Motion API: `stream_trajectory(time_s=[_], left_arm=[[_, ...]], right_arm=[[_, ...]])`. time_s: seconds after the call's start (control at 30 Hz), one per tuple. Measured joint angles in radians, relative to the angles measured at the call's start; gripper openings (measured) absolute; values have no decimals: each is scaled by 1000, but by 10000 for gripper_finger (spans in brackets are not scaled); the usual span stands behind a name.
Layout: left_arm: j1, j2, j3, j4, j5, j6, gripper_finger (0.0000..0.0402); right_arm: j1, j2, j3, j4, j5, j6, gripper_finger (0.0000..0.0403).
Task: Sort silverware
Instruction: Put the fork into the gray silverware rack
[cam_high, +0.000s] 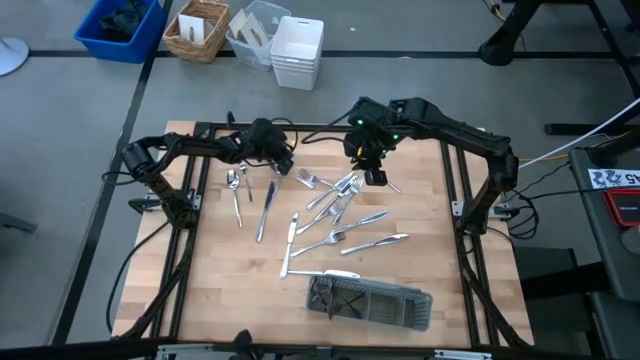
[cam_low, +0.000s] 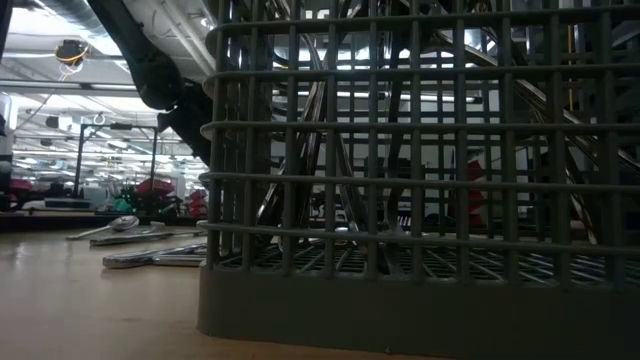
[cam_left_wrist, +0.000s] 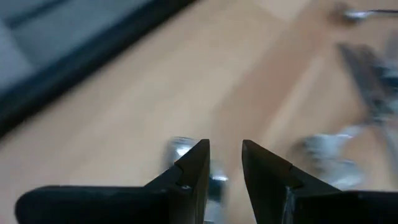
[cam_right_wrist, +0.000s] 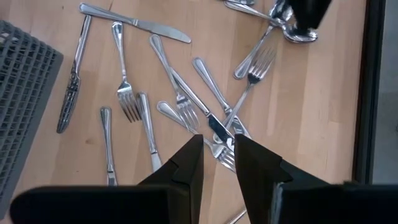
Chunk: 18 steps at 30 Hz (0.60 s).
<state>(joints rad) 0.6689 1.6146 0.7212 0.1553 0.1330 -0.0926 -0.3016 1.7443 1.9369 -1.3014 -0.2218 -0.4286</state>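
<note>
Several pieces of silverware (cam_high: 340, 205) lie flat and partly crossed on the wooden table: forks, knives and spoons (cam_right_wrist: 186, 93). Two spoons (cam_high: 237, 185) and a knife lie apart on the left. The long grey mesh tray (cam_high: 372, 301) rests near the front edge and fills the low view (cam_low: 420, 200). My left gripper (cam_high: 285, 158) hangs low at the far left of the pile, open, with a blurred shiny piece (cam_left_wrist: 181, 149) just beyond its fingertips (cam_left_wrist: 225, 155). My right gripper (cam_high: 376, 178) is open and well above the crossed forks and a knife (cam_right_wrist: 217, 144). My left gripper's fingertips (cam_left_wrist: 198, 155) stand close over a shiny piece (cam_left_wrist: 217, 180), slanting down toward the table. The view is too blurred to tell whether they touch it. My right gripper touches nothing.
Beyond the table's far edge stand a blue bin (cam_high: 120, 25), a wicker basket (cam_high: 197, 30) and white containers (cam_high: 296, 52). Black frame rails (cam_high: 455, 200) run along the table's sides. Bare wood (cam_high: 230, 290) lies at the near left.
</note>
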Motion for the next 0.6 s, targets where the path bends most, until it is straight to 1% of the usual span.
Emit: stream_trajectory(time_s=[0.1,0.17,0.37,0.5,0.6], left_arm=[[-19,0,0,-16,88,-32,86],[-33,0,0,-28,108,-47,86],[-75,0,0,-42,109,-97,86],[-87,0,0,-42,62,-119,86],[-88,4,0,-38,55,-134,86]], right_arm=[[0,0,0,0,0,0,92],[0,0,0,1,0,0,92],[0,0,0,18,0,0,92],[0,0,0,25,0,0,92],[0,0,0,25,0,0,92]])
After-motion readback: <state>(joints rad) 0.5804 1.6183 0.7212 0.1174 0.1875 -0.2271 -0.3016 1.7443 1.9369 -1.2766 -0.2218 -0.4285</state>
